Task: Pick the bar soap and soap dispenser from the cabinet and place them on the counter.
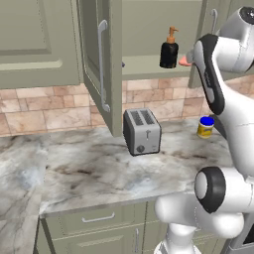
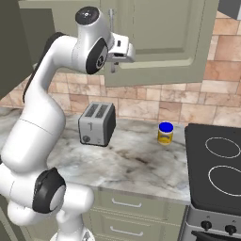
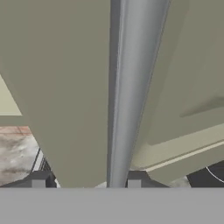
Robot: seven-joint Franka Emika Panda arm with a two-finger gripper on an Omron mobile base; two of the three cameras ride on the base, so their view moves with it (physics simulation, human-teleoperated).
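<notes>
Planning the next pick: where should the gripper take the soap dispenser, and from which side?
Probably grip the soap dispenser around its black body, below the orange pump, which looks too thin. It stands upright on the cabinet shelf. Come in level from the open front; the bar soap lies close on its right.

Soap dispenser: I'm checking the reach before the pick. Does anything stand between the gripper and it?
No. The gripper is at the handle of the right cabinet door, on its outer side; that door does not stand between it and the soap dispenser on the shelf. The left door hangs open.
</notes>
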